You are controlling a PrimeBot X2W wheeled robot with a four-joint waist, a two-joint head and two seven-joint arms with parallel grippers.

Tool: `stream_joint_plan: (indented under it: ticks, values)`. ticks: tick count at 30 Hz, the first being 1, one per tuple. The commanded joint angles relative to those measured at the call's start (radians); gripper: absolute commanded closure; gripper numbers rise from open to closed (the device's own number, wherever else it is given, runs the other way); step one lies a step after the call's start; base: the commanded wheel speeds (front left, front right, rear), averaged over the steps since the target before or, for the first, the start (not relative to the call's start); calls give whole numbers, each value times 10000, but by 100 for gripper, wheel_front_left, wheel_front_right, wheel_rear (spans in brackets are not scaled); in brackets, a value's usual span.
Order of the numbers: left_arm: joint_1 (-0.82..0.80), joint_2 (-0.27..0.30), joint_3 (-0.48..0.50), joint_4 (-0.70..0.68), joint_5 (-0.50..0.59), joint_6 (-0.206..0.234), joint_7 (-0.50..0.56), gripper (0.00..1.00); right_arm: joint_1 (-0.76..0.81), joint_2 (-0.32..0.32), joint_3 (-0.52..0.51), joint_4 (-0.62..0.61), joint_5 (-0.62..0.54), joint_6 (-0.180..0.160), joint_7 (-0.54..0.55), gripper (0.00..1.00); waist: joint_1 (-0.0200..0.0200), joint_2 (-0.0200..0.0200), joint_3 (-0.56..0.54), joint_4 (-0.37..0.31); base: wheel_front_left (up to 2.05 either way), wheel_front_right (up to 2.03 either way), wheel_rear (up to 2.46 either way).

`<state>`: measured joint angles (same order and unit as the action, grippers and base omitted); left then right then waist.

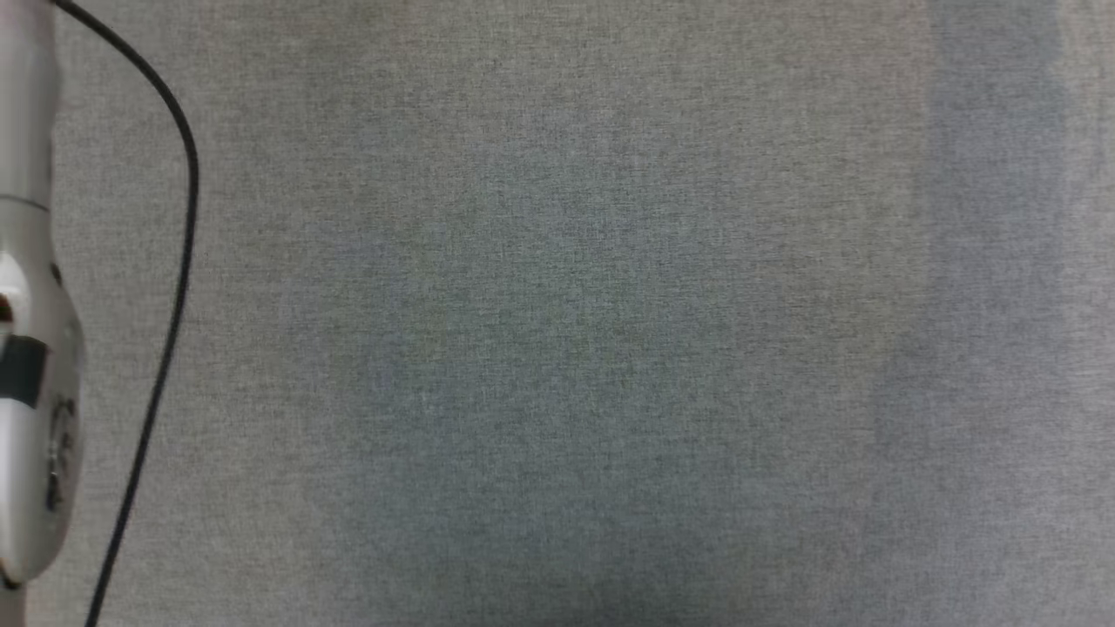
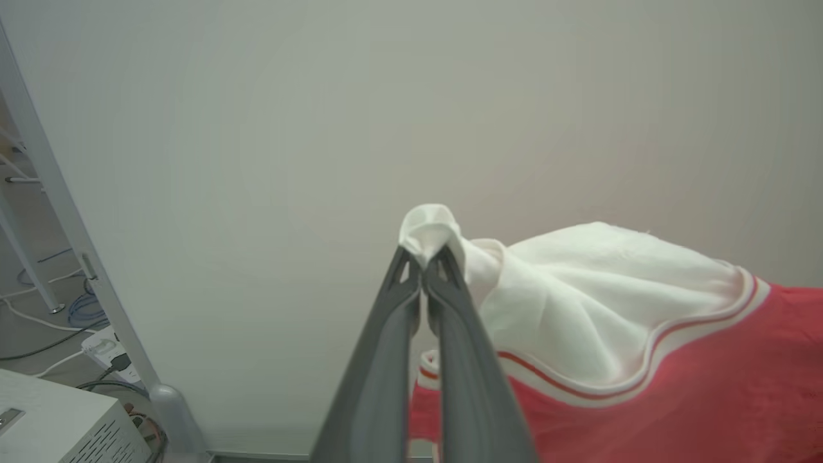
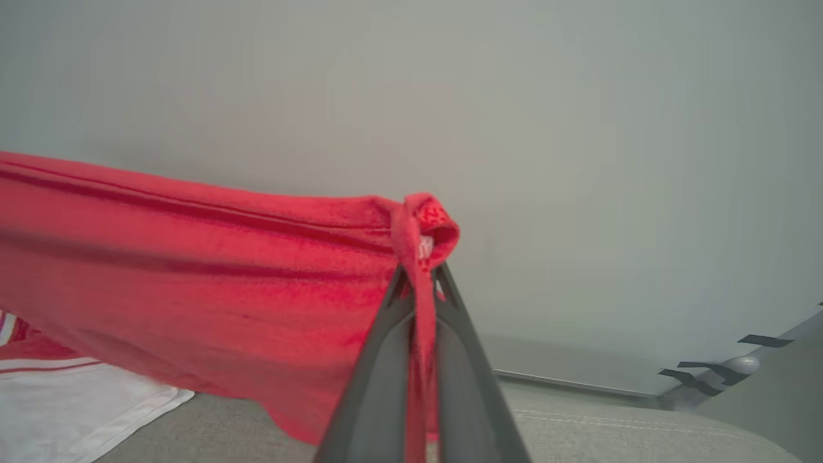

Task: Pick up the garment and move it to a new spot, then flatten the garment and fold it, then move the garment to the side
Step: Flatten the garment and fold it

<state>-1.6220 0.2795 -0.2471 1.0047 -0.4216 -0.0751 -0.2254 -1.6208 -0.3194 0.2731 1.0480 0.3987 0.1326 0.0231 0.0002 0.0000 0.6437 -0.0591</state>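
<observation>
The grey cloth-covered bench (image 1: 557, 313) spreads under the head camera. The garment (image 3: 193, 276) is held up over it, stretched between both arms, its long axis running from hand to hand, so neither arm is nearer. The left hand (image 2: 421, 273) is pinched tight on a white sleeve (image 2: 578, 302); the right hand (image 3: 421, 276) is clamped on a red edge (image 3: 427, 218).

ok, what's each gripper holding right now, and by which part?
Both hold the garment. The left gripper is shut on the tip of its white sleeve; the right gripper is shut on a bunched red edge.
</observation>
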Motion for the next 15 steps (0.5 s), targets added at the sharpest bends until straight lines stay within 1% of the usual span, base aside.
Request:
stream_joint_plan:
  ticks: [1,4,9,12,15]
  values:
    - [379,-40,74,132,-147,-99,-110,100,382,-20,124,92,187,-19,-103,100,-2,0,1,89,0,0,0]
    - [1024,-129,37,318,-311,-295,-214,100,1002,-28,486,93,545,-19,-204,100,-2,0,-177,161,0,0,0]
    - [2835,-135,-123,372,-628,-504,-314,100,2610,-75,1212,-238,1288,-19,-477,100,-2,0,-786,129,0,0,0]
    - [4081,-152,-218,157,-888,-541,-340,100,3620,-226,1545,-590,1766,-19,-689,100,-2,0,-1221,160,0,0,0]
    - [5493,-163,-381,-402,-1255,-550,-353,100,4802,-443,1809,-1019,2296,-19,-967,100,-2,0,-1801,214,0,0,0]
